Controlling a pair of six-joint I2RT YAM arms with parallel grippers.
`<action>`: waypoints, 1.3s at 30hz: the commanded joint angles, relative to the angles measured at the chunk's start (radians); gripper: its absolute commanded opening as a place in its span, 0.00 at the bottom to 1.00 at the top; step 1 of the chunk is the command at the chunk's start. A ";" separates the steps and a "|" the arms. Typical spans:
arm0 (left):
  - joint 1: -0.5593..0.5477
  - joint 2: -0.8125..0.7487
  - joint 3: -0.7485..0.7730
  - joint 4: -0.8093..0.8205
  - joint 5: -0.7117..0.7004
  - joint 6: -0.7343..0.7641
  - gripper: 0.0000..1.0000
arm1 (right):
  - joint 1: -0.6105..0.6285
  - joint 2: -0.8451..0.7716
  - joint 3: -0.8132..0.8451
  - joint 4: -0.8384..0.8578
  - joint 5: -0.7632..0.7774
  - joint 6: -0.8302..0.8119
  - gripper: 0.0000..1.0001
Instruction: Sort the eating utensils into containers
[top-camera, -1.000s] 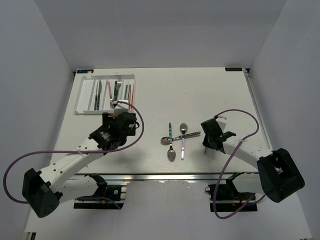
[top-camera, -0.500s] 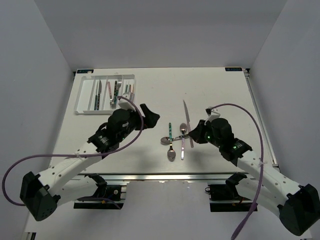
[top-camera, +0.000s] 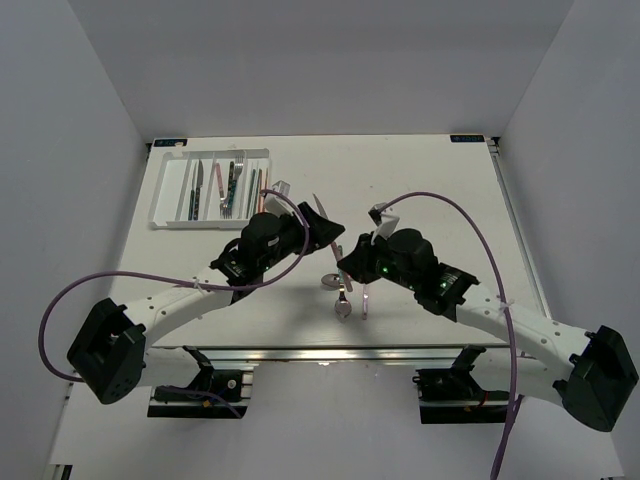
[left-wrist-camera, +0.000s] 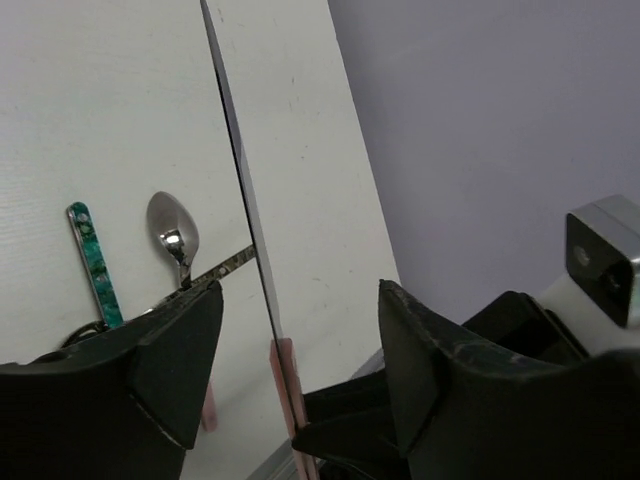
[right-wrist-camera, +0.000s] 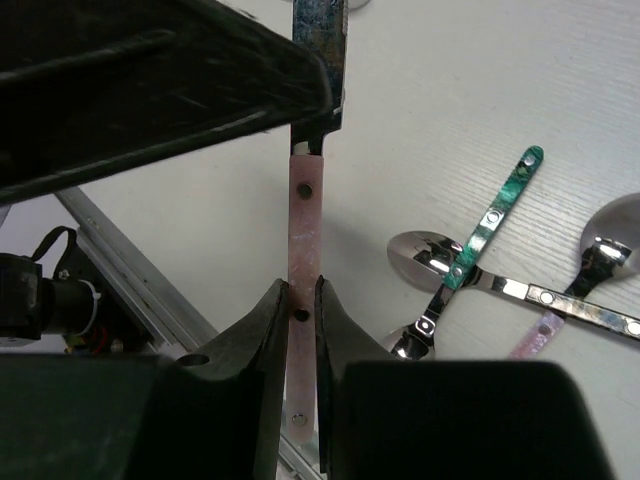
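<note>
- Fingers (right-wrist-camera: 262, 330) of right gripper (right-wrist-camera: 300, 284) pinched tight on the pink handle of a knife (right-wrist-camera: 304, 215). The knife is held off the table (top-camera: 430, 180), blade pointing at the left gripper (left-wrist-camera: 300, 292).
- Left fingers (left-wrist-camera: 175, 350) spread wide, one on each side of the blade, neither seen touching it.
- Both arms reach inward and raised, wrists turned toward each other, grippers meeting tip to tip over mid-table.
- Spoons (top-camera: 343, 308) lie crossed on the table just beneath the grippers.
- White tray (top-camera: 200, 225) sits far left, well apart, with other utensils in its compartments.
</note>
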 joint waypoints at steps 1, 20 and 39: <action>-0.001 -0.003 0.027 0.007 -0.058 -0.006 0.71 | 0.022 0.002 0.057 0.086 0.034 -0.012 0.00; 0.199 0.003 0.176 -0.319 -0.166 0.311 0.00 | 0.020 -0.061 -0.028 0.077 0.231 0.063 0.89; 0.737 0.880 1.225 -0.804 -0.419 0.929 0.00 | -0.060 -0.225 -0.136 -0.129 0.218 -0.027 0.89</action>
